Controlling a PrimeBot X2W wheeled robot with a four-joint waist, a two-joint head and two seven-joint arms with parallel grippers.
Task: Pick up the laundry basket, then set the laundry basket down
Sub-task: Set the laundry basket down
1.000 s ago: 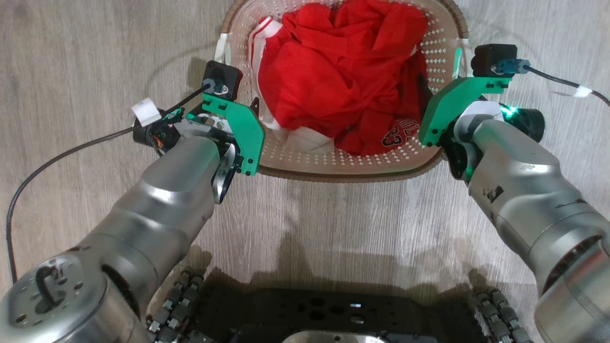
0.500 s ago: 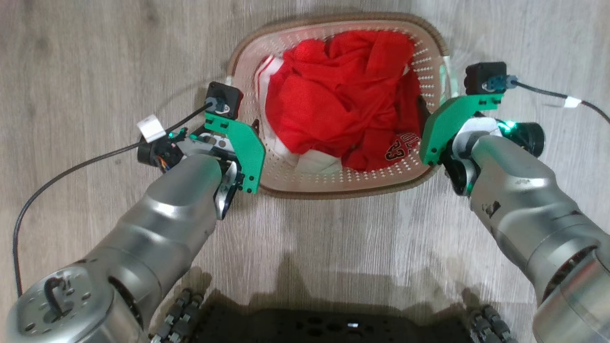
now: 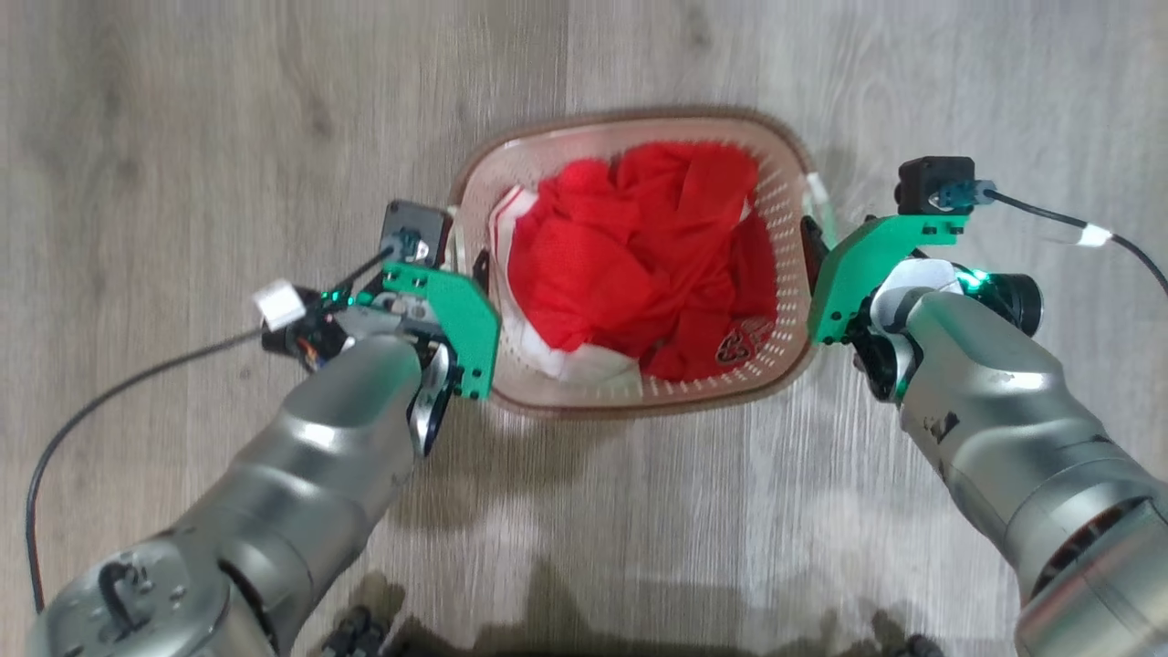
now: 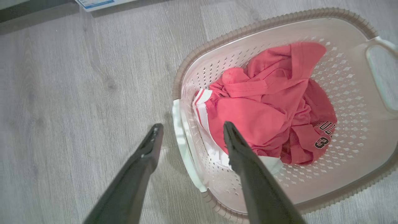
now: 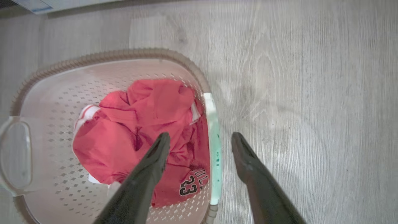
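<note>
The laundry basket [image 3: 630,125] stands on the grey wood floor, cream with perforated walls and a brown rim, holding crumpled red clothes [image 3: 639,265]. My left gripper [image 3: 464,272] hangs open over the basket's left side. In the left wrist view the left gripper [image 4: 192,126] has one finger outside and one inside the white handle [image 4: 183,146], above it and apart. My right gripper [image 3: 817,246] is open over the right side. In the right wrist view the right gripper [image 5: 200,136] straddles the other handle [image 5: 214,146] the same way, without touching.
Bare wood floor [image 3: 182,137] lies all around the basket. A black cable [image 3: 109,401] trails off my left wrist and another cable [image 3: 1068,224] off my right. A white edge with a blue label [image 4: 93,3] lies at the far side of the floor.
The head camera has risen, so the basket looks smaller and sits lower in the picture. Both grippers stay open at the basket's two sides.
</note>
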